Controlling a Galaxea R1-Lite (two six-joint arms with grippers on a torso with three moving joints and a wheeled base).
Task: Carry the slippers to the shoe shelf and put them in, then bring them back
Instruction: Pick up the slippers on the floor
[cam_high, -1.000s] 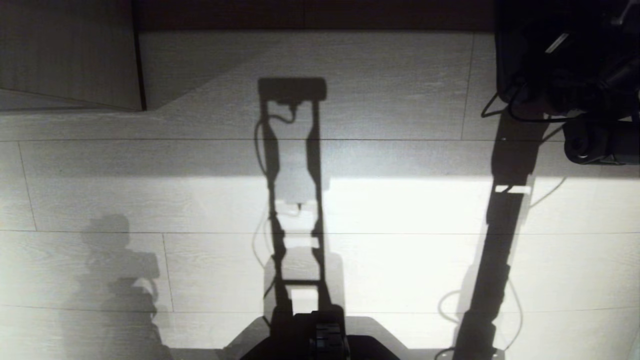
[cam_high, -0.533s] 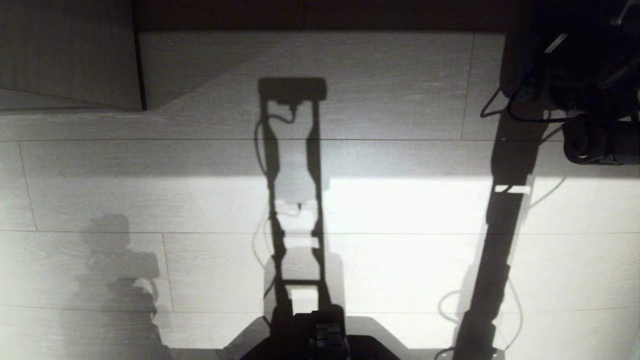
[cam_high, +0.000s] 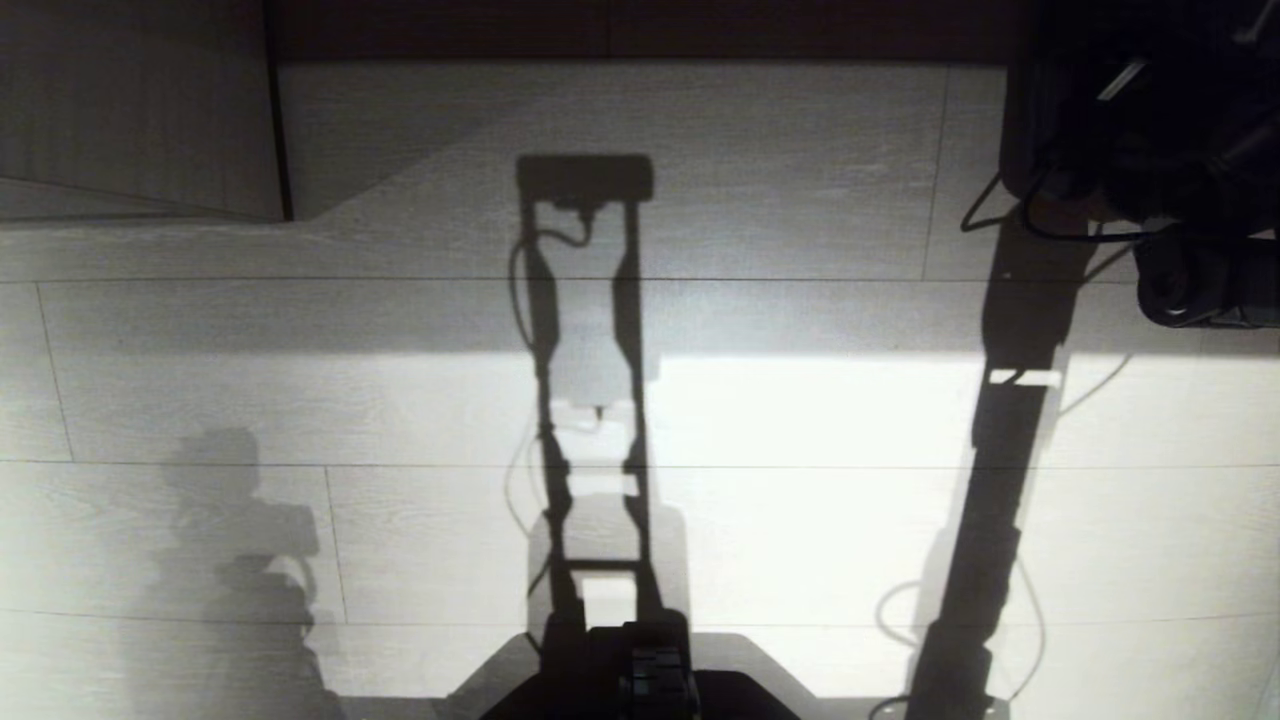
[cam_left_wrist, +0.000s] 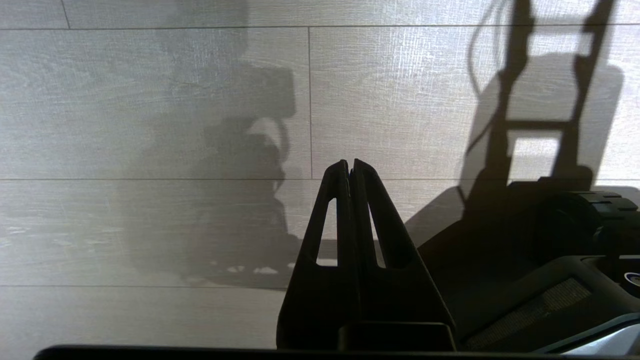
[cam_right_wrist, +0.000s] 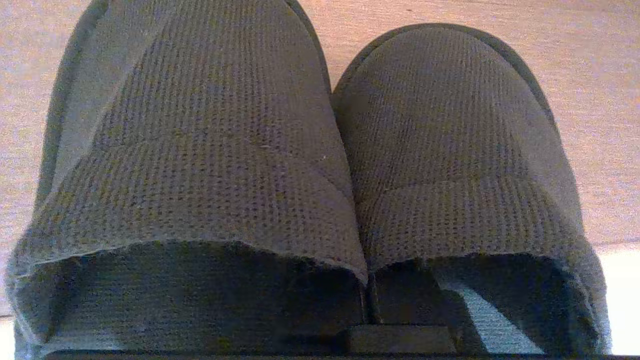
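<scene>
Slippers (cam_right_wrist: 320, 165) side by side on the wooden shelf (cam_high: 800, 420), pinched together at their touching inner walls by right gripper (cam_right_wrist: 367, 295), fingers shut inside the openings, so both lift as one. Left gripper (cam_left_wrist: 350, 167) parked, fingers closed, empty.

It looks like a room in a home. The floor (cam_high: 800, 200) is laid in wide pale wood-grain planks, lit in a bright band. A pale wood furniture panel (cam_high: 140, 100) stands at the far left against a dark baseboard (cam_high: 600, 30). Fabric slippers (cam_right_wrist: 320, 165) sit side by side on the shelf.
</scene>
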